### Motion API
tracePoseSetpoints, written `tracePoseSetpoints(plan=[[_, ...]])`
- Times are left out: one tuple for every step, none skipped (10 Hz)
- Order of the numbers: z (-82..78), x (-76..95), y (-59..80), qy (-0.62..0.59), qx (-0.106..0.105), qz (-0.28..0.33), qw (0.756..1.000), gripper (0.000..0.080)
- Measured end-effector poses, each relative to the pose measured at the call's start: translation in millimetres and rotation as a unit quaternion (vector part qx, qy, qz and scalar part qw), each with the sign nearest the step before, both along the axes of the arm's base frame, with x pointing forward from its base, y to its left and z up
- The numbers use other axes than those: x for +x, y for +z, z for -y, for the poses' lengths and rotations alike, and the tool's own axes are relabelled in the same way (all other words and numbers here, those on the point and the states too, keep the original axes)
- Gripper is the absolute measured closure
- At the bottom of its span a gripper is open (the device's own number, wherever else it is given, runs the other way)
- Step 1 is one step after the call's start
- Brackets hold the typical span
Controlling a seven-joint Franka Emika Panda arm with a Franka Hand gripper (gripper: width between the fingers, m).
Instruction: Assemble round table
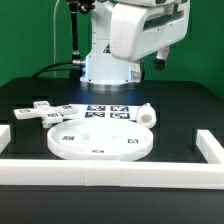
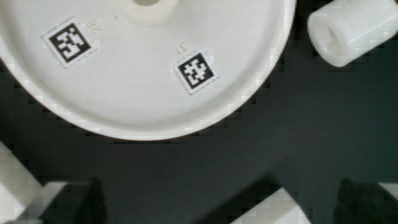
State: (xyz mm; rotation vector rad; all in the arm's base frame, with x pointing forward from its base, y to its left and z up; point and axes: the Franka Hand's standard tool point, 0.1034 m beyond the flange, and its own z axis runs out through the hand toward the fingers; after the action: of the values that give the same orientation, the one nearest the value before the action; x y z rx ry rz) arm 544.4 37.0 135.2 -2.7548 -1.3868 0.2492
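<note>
Gripper (image 2: 178, 206) is spread wide and empty above the table beside the rimmed round disc (image 1: 100, 141), which lies flat with the cylindrical leg (image 1: 147, 116) just beside it; recommended approach: descend squarely over the disc's rim before closing.

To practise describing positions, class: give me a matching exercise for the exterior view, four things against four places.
1 round disc
2 cross-shaped base piece
3 cylindrical leg
4 marker board

A farthest to the exterior view's left
B front centre
C just behind the disc
D exterior view's right of the marker board

Pairs: 1-B, 2-A, 3-D, 4-C
</note>
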Motion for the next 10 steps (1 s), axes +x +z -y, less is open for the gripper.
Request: tracePoseSetpoints(plan=[[0.1,1.8,0.2,0.0,0.0,-0.001,1.0,0.015],[0.1,1.8,0.2,0.0,0.0,-0.001,1.0,0.015],[0.2,1.7,0.1,0.0,0.0,-0.001,1.0,0.015],[0.2,1.8,-0.1,0.001,0.0,-0.001,1.0,0.015],[2.3,1.7,-0.6,0.007,0.001,-0.001,1.0,0.015],[12.6,1.1,-2.6,0.024,0.003,0.0,1.0,0.015],[24.9,0.0,-14.0,0.049,0.009,0.022,0.999,0.015],[37.1,-5.9,-28.4,0.078,0.016,0.034,0.996,0.015],[51.3,-10.0,-43.7,0.094,0.021,0.04,0.995,0.015],[61.9,-11.2,-57.1,0.101,0.025,0.039,0.994,0.015]])
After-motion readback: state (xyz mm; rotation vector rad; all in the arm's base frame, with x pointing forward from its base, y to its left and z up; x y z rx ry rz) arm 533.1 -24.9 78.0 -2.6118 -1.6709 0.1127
